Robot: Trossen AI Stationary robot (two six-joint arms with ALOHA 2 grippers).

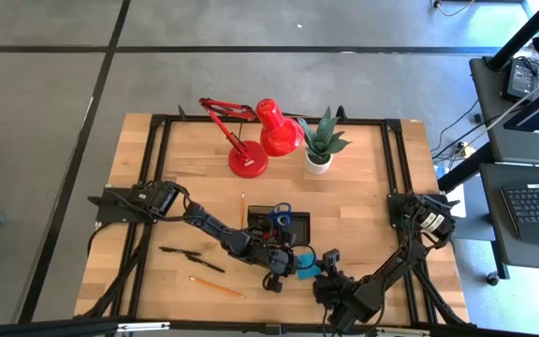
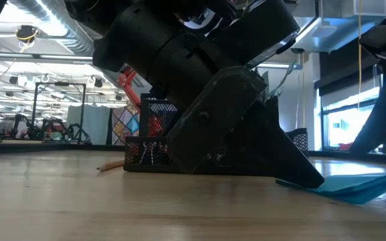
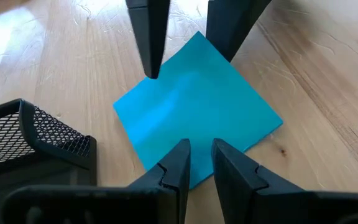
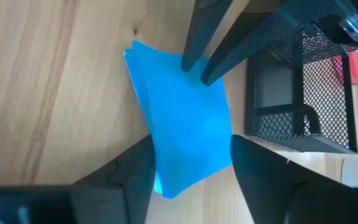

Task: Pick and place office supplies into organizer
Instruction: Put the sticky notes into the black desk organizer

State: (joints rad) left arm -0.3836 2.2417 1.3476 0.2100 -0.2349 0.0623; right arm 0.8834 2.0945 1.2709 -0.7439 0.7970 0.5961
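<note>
On the wooden desk (image 1: 363, 187), the blue note pad (image 4: 185, 134) lies between the right hand's (image 4: 188, 165) spread fingers; left hand (image 3: 197, 165), narrowly parted, opposite.

Even bright daylight overhead; low view backlit, arm silhouetted at centre; glare on tabletop (image 3: 36, 37) upper left.

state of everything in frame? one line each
note pad: on the table, outside the organizer.
right gripper: open, fingers straddling the pad.
left gripper: at the pad's opposite edge.
organizer: holds the scissors.
scissors: in the organizer.
pens: loose on the table.
pencil: loose on the table.
lamp: standing, lit or not unclear.
</note>
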